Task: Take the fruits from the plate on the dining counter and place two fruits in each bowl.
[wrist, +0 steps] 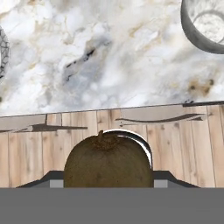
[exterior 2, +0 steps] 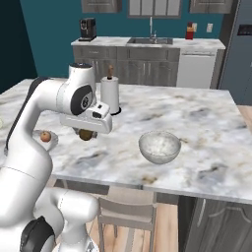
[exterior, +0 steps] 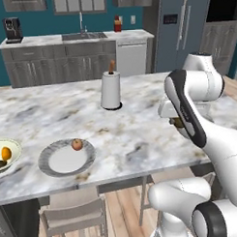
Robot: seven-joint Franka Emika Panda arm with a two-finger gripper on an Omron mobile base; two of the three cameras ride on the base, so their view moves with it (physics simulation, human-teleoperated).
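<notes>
Left of the grey bowl (exterior 2: 159,146), our gripper (exterior 2: 86,134) clasps the brown fruit (wrist: 108,160); apple (exterior: 77,144) remains on the plate (exterior: 58,162), two already in the cream bowl (exterior: 12,146).

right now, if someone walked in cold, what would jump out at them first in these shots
The white arm carries a brown fruit in its gripper above the marble dining counter, between the plate and the grey speckled bowl. One reddish apple sits on the grey-rimmed plate. At the counter's left edge a cream bowl holds an orange beside something dark green.
</notes>
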